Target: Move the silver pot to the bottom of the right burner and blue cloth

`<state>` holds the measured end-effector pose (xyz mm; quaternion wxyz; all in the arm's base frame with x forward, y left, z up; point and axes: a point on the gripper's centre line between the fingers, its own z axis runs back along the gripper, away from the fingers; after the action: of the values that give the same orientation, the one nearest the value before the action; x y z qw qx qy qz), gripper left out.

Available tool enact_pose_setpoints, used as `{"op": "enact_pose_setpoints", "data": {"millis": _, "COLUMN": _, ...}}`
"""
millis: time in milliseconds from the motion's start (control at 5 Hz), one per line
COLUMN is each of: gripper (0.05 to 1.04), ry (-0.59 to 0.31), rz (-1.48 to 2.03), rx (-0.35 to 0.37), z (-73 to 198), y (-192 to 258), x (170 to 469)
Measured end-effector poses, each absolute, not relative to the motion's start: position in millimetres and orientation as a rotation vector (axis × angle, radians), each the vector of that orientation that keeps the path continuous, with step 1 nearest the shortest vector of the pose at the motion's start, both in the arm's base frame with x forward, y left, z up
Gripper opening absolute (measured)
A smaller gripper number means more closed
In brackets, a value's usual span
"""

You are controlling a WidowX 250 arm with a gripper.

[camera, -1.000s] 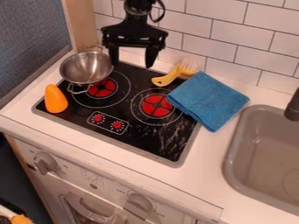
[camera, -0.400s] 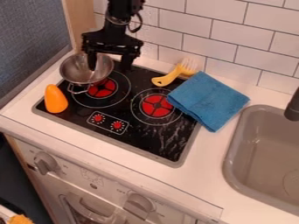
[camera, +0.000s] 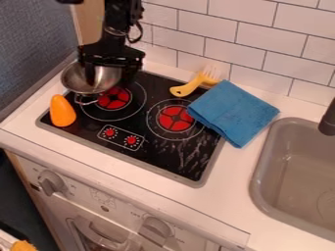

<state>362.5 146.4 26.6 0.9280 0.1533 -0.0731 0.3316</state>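
The gripper (camera: 109, 78) hangs over the right side of the silver pot (camera: 80, 85) at the stove's upper left, its fingers apart, one down inside the bowl and the other outside the right rim. The pot is upright, its front handle toward the left burner (camera: 114, 98). Further right lies the right burner (camera: 175, 119), uncovered. The blue cloth (camera: 234, 112) lies folded across the stove's right edge and the counter, beside that burner.
An orange cone-shaped toy (camera: 62, 111) stands just in front of the pot. A yellow brush (camera: 195, 83) rests at the stove's back edge behind the cloth. The grey sink (camera: 261, 168) is at the right, and the tiled wall rises behind.
The gripper has moved left and down from behind the stove, with one finger now inside the pot. The pot has shifted slightly left.
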Motion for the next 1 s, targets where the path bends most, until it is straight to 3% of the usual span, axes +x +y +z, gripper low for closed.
{"op": "enact_pose_setpoints", "data": {"millis": 400, "gripper": 0.354, "ry": -0.175, "rz": 0.675, "rx": 0.328, "z": 28.4, "y": 147.2, "x": 365.9}}
{"op": "enact_pose_setpoints", "data": {"millis": 600, "gripper": 0.154, "ry": -0.181, "rz": 0.663, "rx": 0.332, "z": 28.2, "y": 143.2, "x": 368.3}}
{"op": "enact_pose_setpoints", "data": {"millis": 800, "gripper": 0.077, "ry": -0.172, "rz": 0.663, "rx": 0.336, "z": 28.7, "y": 142.2, "x": 366.9}}
{"op": "enact_pose_setpoints", "data": {"millis": 1000, "gripper": 0.073, "ry": -0.161, "rz": 0.664, "rx": 0.330, "z": 28.1, "y": 140.7, "x": 365.7}}
